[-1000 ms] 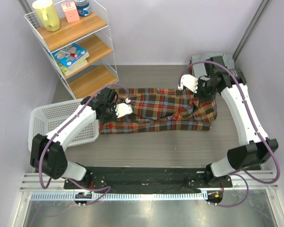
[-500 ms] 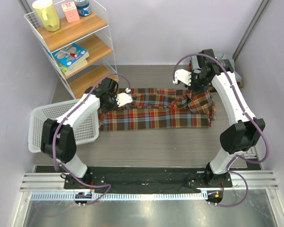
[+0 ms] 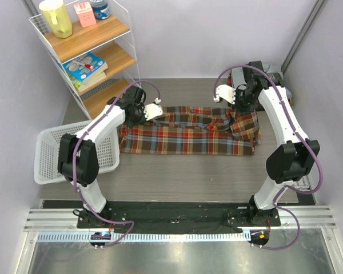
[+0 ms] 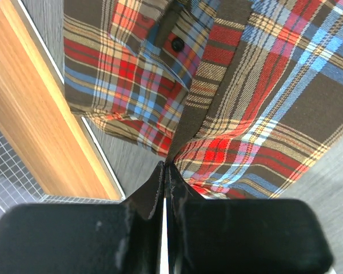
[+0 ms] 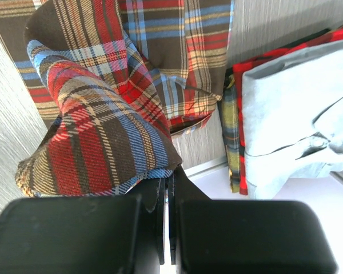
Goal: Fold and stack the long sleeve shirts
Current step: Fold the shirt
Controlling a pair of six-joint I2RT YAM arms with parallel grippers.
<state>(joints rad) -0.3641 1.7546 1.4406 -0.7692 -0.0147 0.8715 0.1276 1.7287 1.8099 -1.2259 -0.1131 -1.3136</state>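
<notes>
Plaid shirt: the plaid shirt [image 3: 183,137] lies as a long band across the middle of the tabletop, running from near the left edge to near the right edge. Its near hem is flat, and its far edge is still rumpled between the two arms.
Left gripper: the left gripper [image 4: 164,170] has its fingers pressed together on a fold at the shirt's far left corner, close to the foot of the shelf [image 3: 103,94].
Right gripper: the right gripper [image 5: 168,178] is clamped on a bunched edge at the shirt's far right end, and the cloth hangs off it in a loose loop.
Folded stack: the folded stack [image 5: 234,137] sits at the far right corner, just beside the right gripper, with a grey shirt [image 5: 291,108] on top.
Just changed: over the last second both grippers have carried their pinches away from the near edge toward the far edge. The band has stayed about the same length, and its right end is still bunched.
Meaning for the task: this looks like the spreading step and it seems nearly finished. The right end is still doubled over, so it probably needs laying down before any fold. Stacking is not yet begun for this shirt.
Bystander: the basket [image 3: 46,136] stands at the left edge, apart from the cloth.
</notes>
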